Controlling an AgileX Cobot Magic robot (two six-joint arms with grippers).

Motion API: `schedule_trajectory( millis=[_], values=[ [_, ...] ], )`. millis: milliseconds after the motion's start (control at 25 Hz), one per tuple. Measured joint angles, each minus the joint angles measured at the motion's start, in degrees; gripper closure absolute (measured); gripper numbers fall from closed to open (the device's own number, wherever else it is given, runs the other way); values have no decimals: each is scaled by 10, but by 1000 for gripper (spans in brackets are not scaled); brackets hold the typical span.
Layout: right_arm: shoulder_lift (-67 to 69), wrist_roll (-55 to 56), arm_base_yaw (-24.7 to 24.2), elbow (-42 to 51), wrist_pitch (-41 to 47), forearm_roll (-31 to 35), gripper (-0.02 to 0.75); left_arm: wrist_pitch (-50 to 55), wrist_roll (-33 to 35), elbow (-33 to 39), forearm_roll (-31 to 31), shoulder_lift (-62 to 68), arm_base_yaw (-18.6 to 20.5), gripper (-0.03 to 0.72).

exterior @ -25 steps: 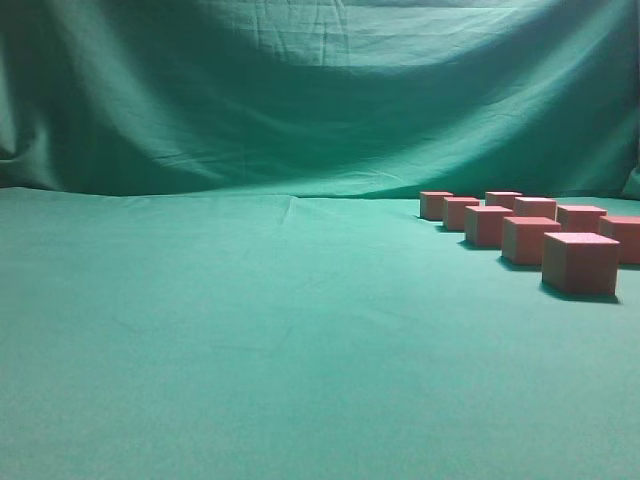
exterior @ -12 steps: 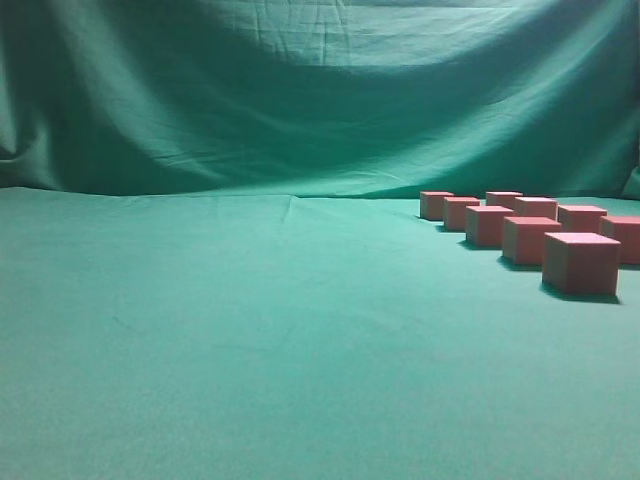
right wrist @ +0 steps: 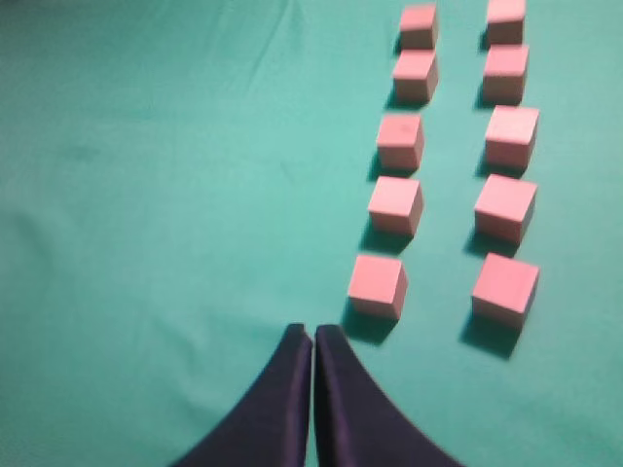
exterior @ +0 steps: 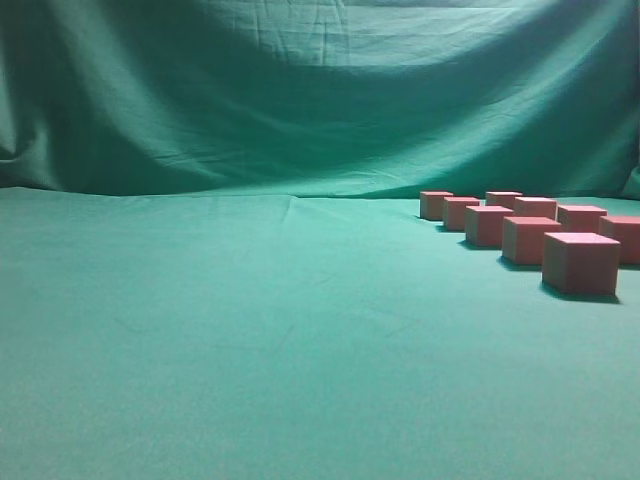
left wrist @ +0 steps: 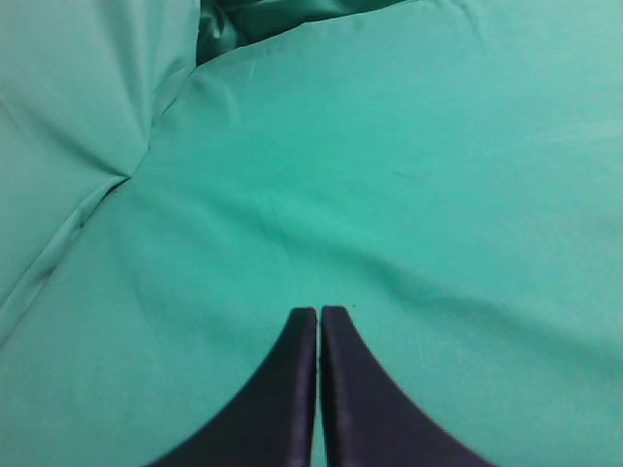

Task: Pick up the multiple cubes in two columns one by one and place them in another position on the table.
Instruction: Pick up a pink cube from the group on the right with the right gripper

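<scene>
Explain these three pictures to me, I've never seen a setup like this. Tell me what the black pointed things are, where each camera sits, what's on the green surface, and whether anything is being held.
This is a robot with two arms, each ending in a gripper, a two-fingered pincer.

The wide picture is taken from beside the table, low down. No arm shows in it, only pink cubes at the right and a green cloth drape behind.

The other two come from cameras on the wrists, looking down past the fingers. The black points are the left gripper and the right gripper. Both are shut and hold nothing.

The right wrist picture shows the cubes best: ten of them in two columns of five, spaced apart, ahead of and to the right of that gripper. The left one sees only cloth.
</scene>
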Motion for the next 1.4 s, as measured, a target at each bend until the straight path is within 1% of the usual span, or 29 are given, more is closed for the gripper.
schedule_trajectory(
  millis=[160,400,520,600,640,680,880,960,1040,1120,1280,1320,1360,1400],
  values=[
    [88,-1,0,-50,25,-3,738,0,0,0,0,0,0,688],
    [148,-7,0,-77,-17,4,738,0,0,0,0,0,0,688],
    [176,-29,0,-99,5,-9,738,0,0,0,0,0,0,688],
    [205,-24,3,-130,44,-50,738,0,0,0,0,0,0,688],
    [224,-6,12,-149,62,-85,738,0,0,0,0,0,0,688],
    [242,17,26,-172,74,-136,738,0,0,0,0,0,0,688],
    [329,198,133,-234,108,-354,738,0,0,0,0,0,0,688],
    [362,241,163,-247,109,-394,738,0,0,0,0,0,0,688],
    [398,259,184,-259,101,-401,738,0,0,0,0,0,0,688],
    [432,264,193,-270,91,-400,738,0,0,0,0,0,0,688],
    [495,259,196,-279,66,-391,738,0,0,0,0,0,0,688],
    [513,256,196,-281,57,-388,688,0,0,0,0,0,0,688],
    [525,254,196,-283,53,-385,688,0,0,0,0,0,0,688],
    [539,252,196,-285,50,-379,608,0,0,0,0,0,0,688]
  ],
)
